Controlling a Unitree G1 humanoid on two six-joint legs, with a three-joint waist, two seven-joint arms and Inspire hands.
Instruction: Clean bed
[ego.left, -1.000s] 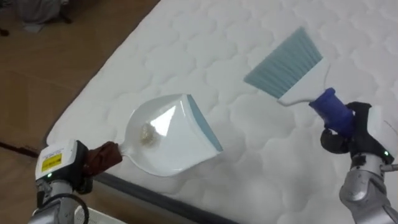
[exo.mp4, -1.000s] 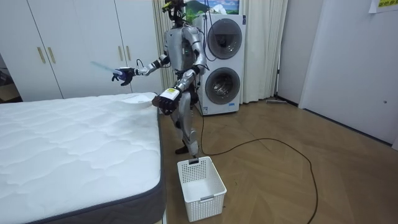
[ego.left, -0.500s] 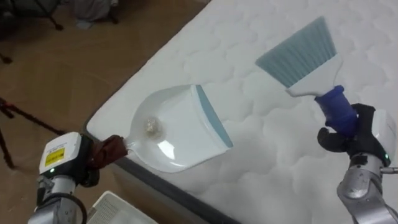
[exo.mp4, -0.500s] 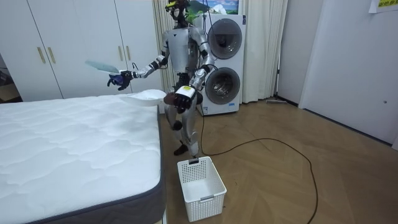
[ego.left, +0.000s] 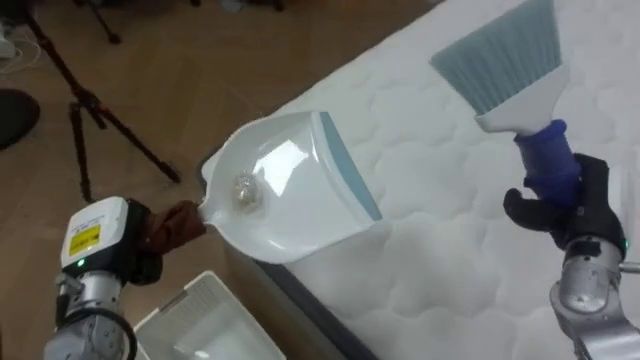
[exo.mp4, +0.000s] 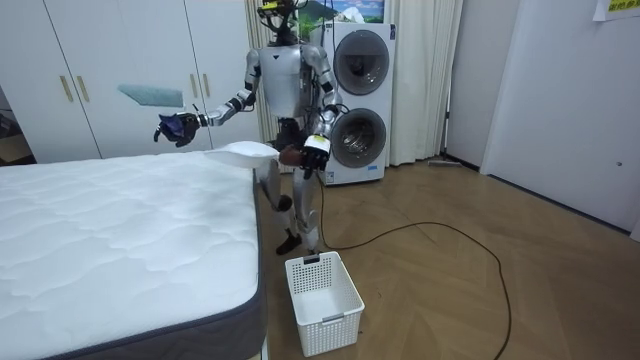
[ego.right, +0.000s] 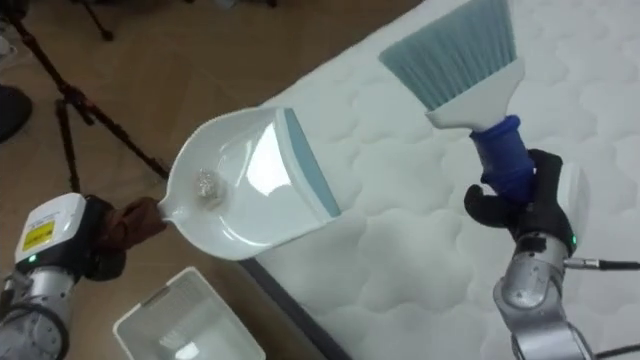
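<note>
My left hand (ego.left: 165, 228) is shut on the handle of a white dustpan (ego.left: 300, 200) with a pale blue lip. It hangs level over the bed's corner. A small crumpled bit of litter (ego.left: 243, 190) lies deep in the pan. My right hand (ego.left: 562, 212) is shut on the blue handle of a hand brush (ego.left: 520, 95), held up over the white quilted mattress (ego.left: 450, 270) with its pale blue bristles (ego.left: 498, 50) pointing away. In the room view I stand at the bed's (exo.mp4: 120, 240) far corner with the dustpan (exo.mp4: 240, 152) before me and the brush (exo.mp4: 150, 95) raised.
A white plastic basket (ego.left: 205, 325) stands on the wooden floor below the dustpan, beside the bed's edge (exo.mp4: 322, 290). A tripod's dark legs (ego.left: 95, 120) stand on the floor to my left. Stacked washing machines (exo.mp4: 357, 95) and a white wardrobe (exo.mp4: 100, 70) are behind me.
The eye views have swung toward the floor, so the basket and tripod now show. The dustpan has come from over the mattress to its corner; the brush is higher.
</note>
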